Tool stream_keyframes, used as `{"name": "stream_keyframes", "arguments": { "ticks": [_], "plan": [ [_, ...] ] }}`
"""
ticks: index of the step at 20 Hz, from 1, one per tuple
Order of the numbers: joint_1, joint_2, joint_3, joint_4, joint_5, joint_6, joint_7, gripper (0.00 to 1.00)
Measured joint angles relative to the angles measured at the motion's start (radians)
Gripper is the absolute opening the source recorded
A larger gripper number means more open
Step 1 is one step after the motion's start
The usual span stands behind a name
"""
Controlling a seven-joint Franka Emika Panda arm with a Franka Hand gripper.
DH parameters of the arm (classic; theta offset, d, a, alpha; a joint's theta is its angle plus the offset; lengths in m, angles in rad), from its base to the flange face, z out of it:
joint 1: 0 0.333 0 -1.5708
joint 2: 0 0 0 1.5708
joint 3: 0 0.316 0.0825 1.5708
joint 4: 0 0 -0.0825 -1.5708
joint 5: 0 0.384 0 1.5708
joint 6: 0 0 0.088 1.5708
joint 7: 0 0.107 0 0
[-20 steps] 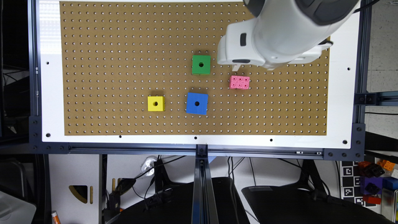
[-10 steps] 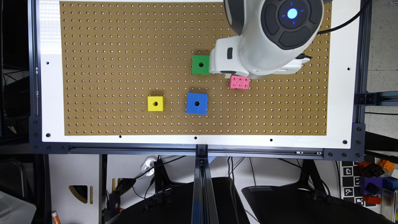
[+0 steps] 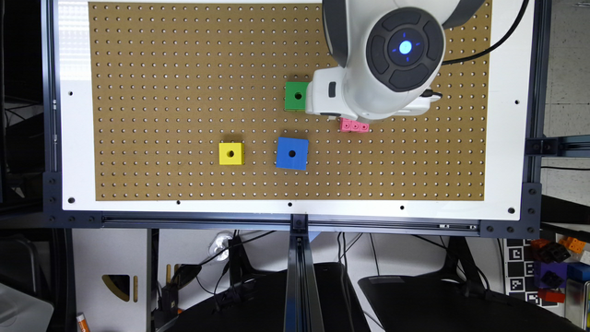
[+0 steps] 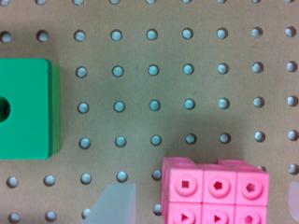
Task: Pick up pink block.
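From the exterior view I see the pegboard lying on the white table, with the whole stretch toward that view's left bare and open. The yellow cube comes first, whole and in plain sight, well clear of the board's edges. Just beside it, toward the view's right, the blue cube sits slightly turned, with a gap between the two.

Farther up the board is the green cube. Its side toward the view's right is hidden behind the white body of the arm. In the wrist view this cube is cut off by the frame, so I only see part of it with its centre hole at the very edge.

The pink block lies flat on the board, near the green cube and apart from it. The arm hides much of it, so only one strip of studs shows. In the wrist view it is also cut by the frame: one row of studs is complete and the next is partial.

The hand is over the block with its fingers spread wide, one blurred on either side, and neither is touching it. Bare board separates the pink block from the green cube
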Motion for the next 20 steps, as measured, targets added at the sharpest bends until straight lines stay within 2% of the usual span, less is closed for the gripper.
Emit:
{"name": "stream_keyframes", "arguments": {
  "ticks": [8, 11, 15, 18, 20],
  "plan": [
    [0.005, 0.021, 0.002, 0.018, -0.0008, 0.004, 0.001, 1.00],
    [0.005, 0.079, 0.001, 0.023, -0.0067, 0.053, 0.001, 1.00],
    [0.010, 0.130, 0.003, 0.073, -0.0079, 0.061, 0.003, 1.00],
    [0.029, 0.150, 0.007, 0.106, -0.0079, 0.056, 0.015, 1.00],
    [0.035, 0.154, 0.007, 0.112, -0.0079, 0.056, 0.017, 1.00]
  ]
}}
